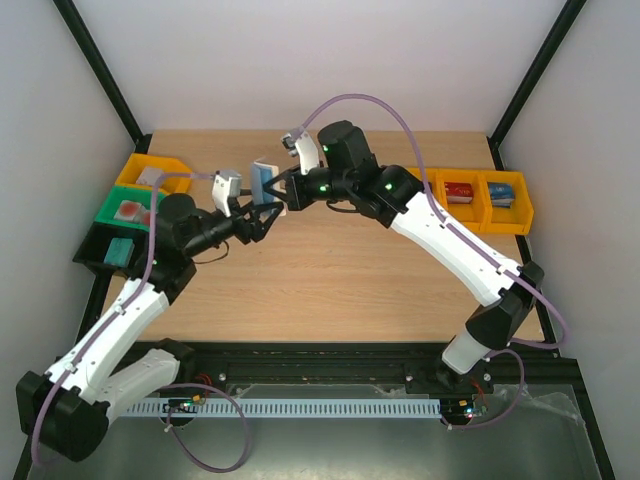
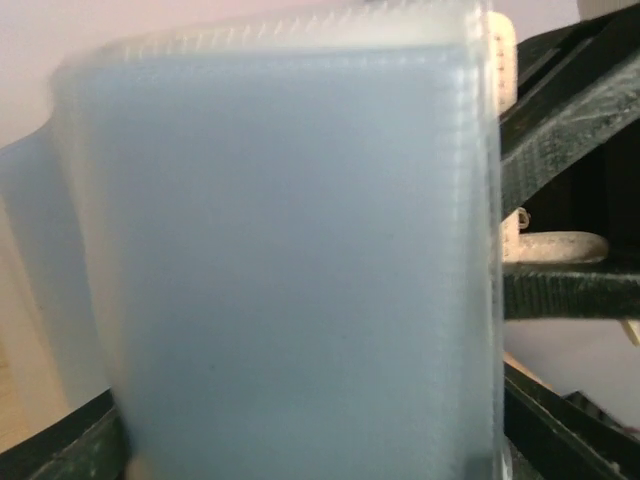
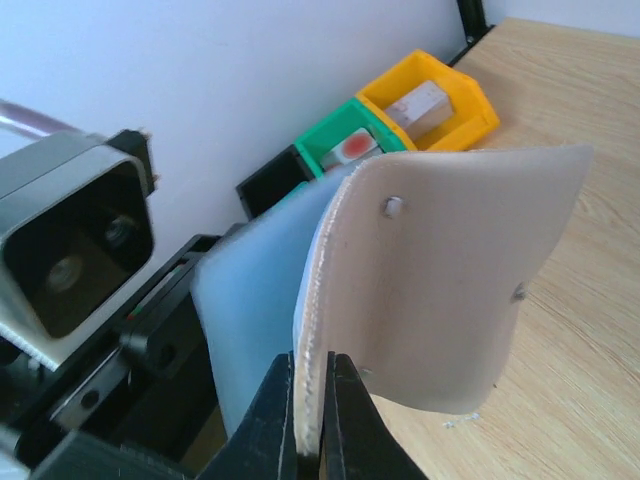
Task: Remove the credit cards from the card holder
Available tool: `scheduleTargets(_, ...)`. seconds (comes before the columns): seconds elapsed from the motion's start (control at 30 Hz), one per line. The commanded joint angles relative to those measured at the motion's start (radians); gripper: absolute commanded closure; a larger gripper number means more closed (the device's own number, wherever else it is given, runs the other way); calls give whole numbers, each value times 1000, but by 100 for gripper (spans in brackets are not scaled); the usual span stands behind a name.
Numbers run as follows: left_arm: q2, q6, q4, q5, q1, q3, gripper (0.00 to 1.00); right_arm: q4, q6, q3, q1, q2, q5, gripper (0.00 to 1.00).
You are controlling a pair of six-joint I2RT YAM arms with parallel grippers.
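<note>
The holder (image 1: 265, 182) hung in the air over the table (image 1: 330, 290), between the two arms and touching nothing below. It was lifted, I judge, so that it could be spread like a book and its pockets reached.

The right gripper (image 3: 312, 425) had its jaws pressed together on the lower edge of the beige outer flap, whose two snap studs faced its camera. That thin-edge pinch looked meant to peel this flap away from the blue inner leaf beside it.

The left gripper (image 1: 255, 215) sat just under the holder, at the blue side. Whether its jaws clamped that leaf or merely stood around it I could not tell. Its own view was mostly filled by a blurred blue panel, with dark finger shapes at the lower corners and more dark gripper parts down the right side.

No card could be made out anywhere in the holder (the pockets faced away or were out of focus). The yellow bin (image 3: 440, 95) and green bin (image 3: 345, 140) behind held small items too indistinct to name.
</note>
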Motion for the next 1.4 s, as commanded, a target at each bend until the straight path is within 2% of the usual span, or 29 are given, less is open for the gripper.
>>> scheduleTargets(0.0, -59, -97, 100, 118, 93, -52, 21, -31, -61, -18, -30, -87, -99, 98)
scheduleTargets(0.07, -68, -115, 113, 162, 123, -58, 15, -25, -61, -29, -37, -99, -106, 98)
scheduleTargets(0.27, -58, -144, 133, 191, 151, -57, 8, -1, -60, -39, -37, -99, -145, 98)
scheduleTargets(0.37, -55, -182, 189, 281, 178, -64, 1, -14, -81, -39, -41, -107, -139, 98)
scheduleTargets(0.43, -60, -187, 202, 327, 186, -66, 0, -25, -84, -43, -52, -113, -132, 98)
scheduleTargets(0.57, -60, -218, 170, 275, 231, -69, 1, -34, -96, -40, -60, -119, -156, 98)
scheduleTargets(0.67, -51, -271, 240, 333, 279, -76, 1, -65, -124, -37, -62, -120, -141, 98)
scheduleTargets(0.97, -67, -264, 285, 422, 288, -73, 0, -70, -123, -38, -74, -116, -141, 98)
scheduleTargets(1.1, -60, -205, 196, 308, 288, -58, 1, -49, -108, -41, -74, -117, -168, 98)
scheduleTargets(1.17, -47, -127, 164, 323, 277, -38, 1, -26, -92, -48, -74, -119, -177, 98)
scheduleTargets(1.2, -47, -77, 142, 310, 253, -28, 1, -11, -81, -55, -74, -118, -177, 98)
scheduleTargets(1.3, -50, 97, 18, 141, 119, 22, 1, 51, -21, -79, -67, -108, -190, 98)
scheduleTargets(1.37, -37, 121, -14, 56, 64, 36, 0, 71, -4, -80, -53, -95, -194, 98)
